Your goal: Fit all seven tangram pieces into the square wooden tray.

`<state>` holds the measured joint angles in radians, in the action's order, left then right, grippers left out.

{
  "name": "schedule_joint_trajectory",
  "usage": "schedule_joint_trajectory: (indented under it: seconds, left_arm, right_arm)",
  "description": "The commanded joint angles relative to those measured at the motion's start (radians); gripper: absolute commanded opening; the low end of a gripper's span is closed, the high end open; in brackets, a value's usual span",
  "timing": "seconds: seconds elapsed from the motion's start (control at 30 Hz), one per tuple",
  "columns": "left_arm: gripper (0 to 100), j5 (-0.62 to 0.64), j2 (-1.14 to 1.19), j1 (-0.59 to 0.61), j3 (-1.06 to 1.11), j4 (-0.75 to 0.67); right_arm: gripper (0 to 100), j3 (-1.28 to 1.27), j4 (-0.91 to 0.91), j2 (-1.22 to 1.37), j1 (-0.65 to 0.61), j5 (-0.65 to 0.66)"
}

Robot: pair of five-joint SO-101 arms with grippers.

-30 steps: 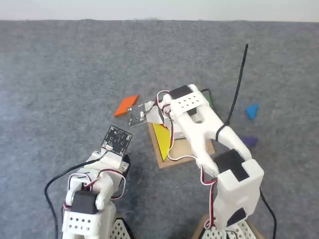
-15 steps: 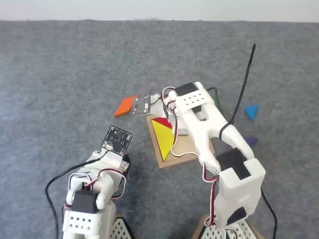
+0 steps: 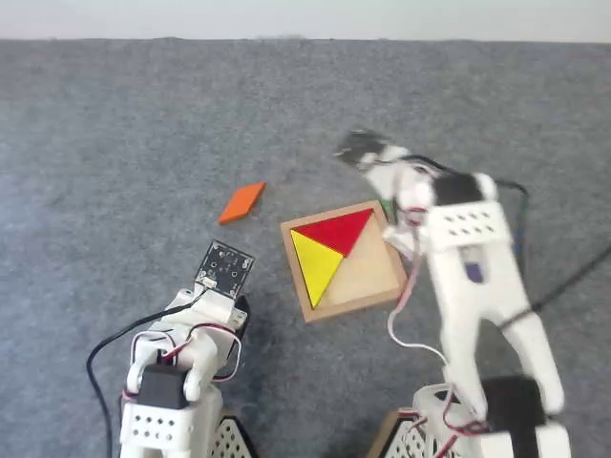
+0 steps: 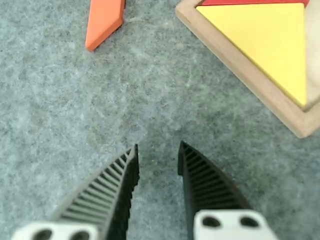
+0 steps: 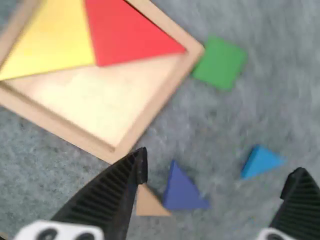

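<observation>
Tray [image 3: 294,274]: you see red triangle [image 3: 339,232], yellow triangle [image 3: 315,262] inside.
Left end effector [image 4: 157,147]: released, near orange piece [image 4: 104,20].
Right end effector [image 5: 220,165]: released, empty, above purple triangle [image 5: 180,190].

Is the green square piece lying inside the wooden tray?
No, the green square lies on the grey carpet outside the wooden tray, near one corner of it.

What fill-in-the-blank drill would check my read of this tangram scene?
The square wooden tray holds ___ pieces, a yellow triangle and a red triangle. The green square lies ___ the tray. The right gripper stands ___, holding nothing.
Missing words: two; outside; open.
</observation>
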<state>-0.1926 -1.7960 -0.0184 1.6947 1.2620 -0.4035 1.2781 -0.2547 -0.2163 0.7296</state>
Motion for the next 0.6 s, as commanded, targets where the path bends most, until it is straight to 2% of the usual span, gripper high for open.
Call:
schedule_joint_trajectory:
  seconds: [0.0, 0.17, 0.33, 0.47, 0.57]
  left_arm:
    - [12, 0.008, -0.021, 0.002, -0.012, 0.003]
    - [12, 0.008, -0.021, 0.002, -0.012, 0.003]
    - [12, 0.008, -0.021, 0.002, -0.012, 0.003]
    - [12, 0.008, -0.021, 0.002, -0.012, 0.003]
    - [12, 0.008, -0.021, 0.002, -0.012, 0.003]
  right_arm:
    - [41.3, -0.137, -0.071, -0.117, 0.176, -0.157]
    - [41.3, -0.221, -0.077, -0.119, 0.309, -0.341]
    - [41.3, -0.348, -0.173, -0.127, 0.311, -0.549]
    - [41.3, -0.470, -0.305, -0.130, 0.312, -0.559]
    - [41.3, -0.479, -0.326, -0.131, 0.317, -0.560]
